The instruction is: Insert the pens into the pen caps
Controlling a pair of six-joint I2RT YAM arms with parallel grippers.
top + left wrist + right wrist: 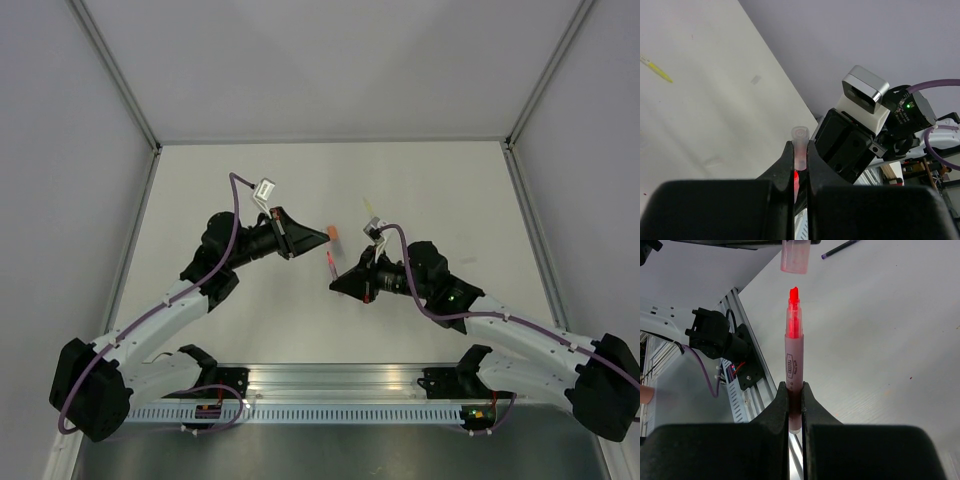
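Observation:
My left gripper is shut on a small translucent pink-orange pen cap. The right gripper is shut on the lower barrel of a pink pen. Its red tip points at the cap's open end, in line with it and a small gap short of it. From above, the pen slants between the right gripper and the left gripper. Both are held above the table.
A pale yellow pen lies on the white table behind the right gripper, also seen in the left wrist view. A thin dark pen lies on the table further off. An aluminium rail runs along the near edge.

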